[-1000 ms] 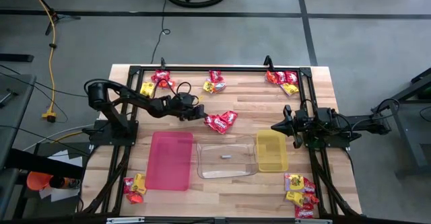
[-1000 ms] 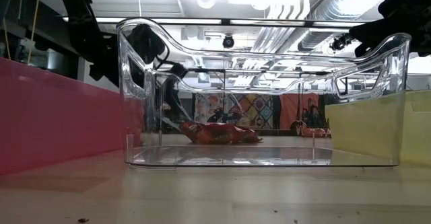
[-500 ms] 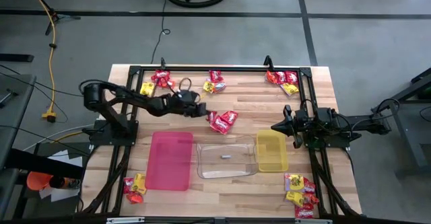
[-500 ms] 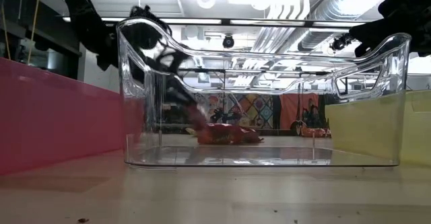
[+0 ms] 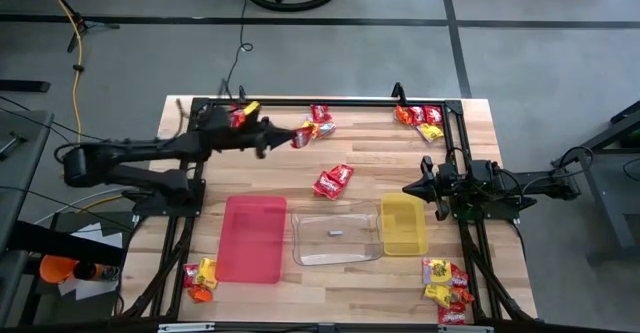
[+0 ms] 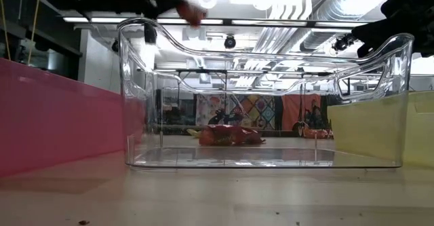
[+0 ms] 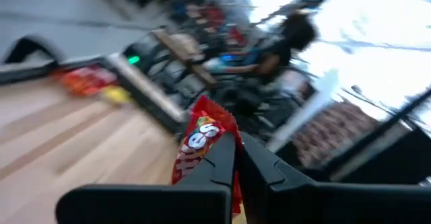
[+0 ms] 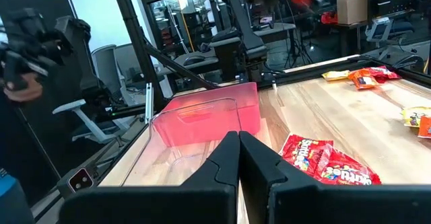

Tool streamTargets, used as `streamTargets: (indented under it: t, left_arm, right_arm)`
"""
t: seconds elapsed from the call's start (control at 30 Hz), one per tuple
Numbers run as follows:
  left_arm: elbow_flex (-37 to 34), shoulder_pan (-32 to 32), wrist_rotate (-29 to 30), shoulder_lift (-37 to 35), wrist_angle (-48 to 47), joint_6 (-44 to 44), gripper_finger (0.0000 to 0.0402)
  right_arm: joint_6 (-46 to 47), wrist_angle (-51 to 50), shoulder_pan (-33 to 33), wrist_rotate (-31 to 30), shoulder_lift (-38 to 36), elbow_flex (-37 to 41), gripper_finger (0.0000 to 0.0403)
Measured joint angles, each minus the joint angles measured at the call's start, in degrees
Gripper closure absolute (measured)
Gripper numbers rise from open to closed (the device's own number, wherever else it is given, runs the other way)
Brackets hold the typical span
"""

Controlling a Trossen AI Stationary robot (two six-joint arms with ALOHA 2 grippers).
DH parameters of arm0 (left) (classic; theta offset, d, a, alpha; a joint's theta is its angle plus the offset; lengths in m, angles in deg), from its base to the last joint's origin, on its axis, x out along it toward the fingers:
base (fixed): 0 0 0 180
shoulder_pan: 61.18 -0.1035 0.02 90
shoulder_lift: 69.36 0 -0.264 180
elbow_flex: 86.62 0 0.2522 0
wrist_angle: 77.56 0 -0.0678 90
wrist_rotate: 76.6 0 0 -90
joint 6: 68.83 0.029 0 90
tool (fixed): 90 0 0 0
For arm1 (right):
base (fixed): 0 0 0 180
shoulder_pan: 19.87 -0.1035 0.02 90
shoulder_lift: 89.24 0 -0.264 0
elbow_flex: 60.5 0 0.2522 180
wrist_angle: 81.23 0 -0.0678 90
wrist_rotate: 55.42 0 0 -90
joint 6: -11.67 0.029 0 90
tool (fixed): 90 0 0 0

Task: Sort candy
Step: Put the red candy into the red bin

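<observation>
My left gripper (image 5: pixel 283 136) hovers high above the far part of the table, shut on one red candy packet (image 5: pixel 302 135), which the left wrist view shows between the fingers (image 7: pixel 202 138). In the low view gripper and packet (image 6: pixel 192 11) are up above the clear tray. Two red packets (image 5: pixel 333 180) lie flat on the wood at mid-table. My right gripper (image 5: pixel 410 189) waits shut, beside the yellow tray's far end, touching nothing. My left gripper pinches the red packet between its two fingers by the packet's lower end (image 7: pixel 225 177). The rest of the packet sticks out past the fingertips (image 7: pixel 227 150). It is lifted clear of the table.
Red tray (image 5: pixel 253 237), clear tray (image 5: pixel 335 233) and yellow tray (image 5: pixel 403 223) stand in a row near the front. Candy heaps lie at the far edge (image 5: pixel 320 120) (image 5: pixel 420 118) (image 5: pixel 232 119) and at the near corners (image 5: pixel 200 278) (image 5: pixel 447 291).
My left gripper, which was down at the mid-table candies, has risen and swung toward the table's far left, carrying one red packet up with it. The other two red packets stayed on the wood. The right arm kept still.
</observation>
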Motion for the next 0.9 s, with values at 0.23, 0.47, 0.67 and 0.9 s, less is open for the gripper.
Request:
streamTargets:
  t: [0.23,0.47,0.67,0.9]
  left_arm:
    - [0.00,13.30,-0.36,-9.82,-3.13,5.13,0.0401]
    - [0.00,32.64,15.88,-17.77,-12.32,6.50,0.0401]
    - [0.00,45.57,33.04,-22.20,-22.28,8.32,0.0401]
    - [5.04,50.60,39.07,-20.57,-33.43,14.67,0.0401]
  right_arm:
    - [0.00,0.00,-0.01,0.02,0.00,0.00,0.0402]
    - [0.00,0.00,-0.01,-0.01,0.00,0.00,0.0402]
    - [0.00,0.00,0.00,0.00,0.00,0.00,0.0402]
    - [0.00,0.00,-0.02,0.00,0.00,0.00,0.0402]
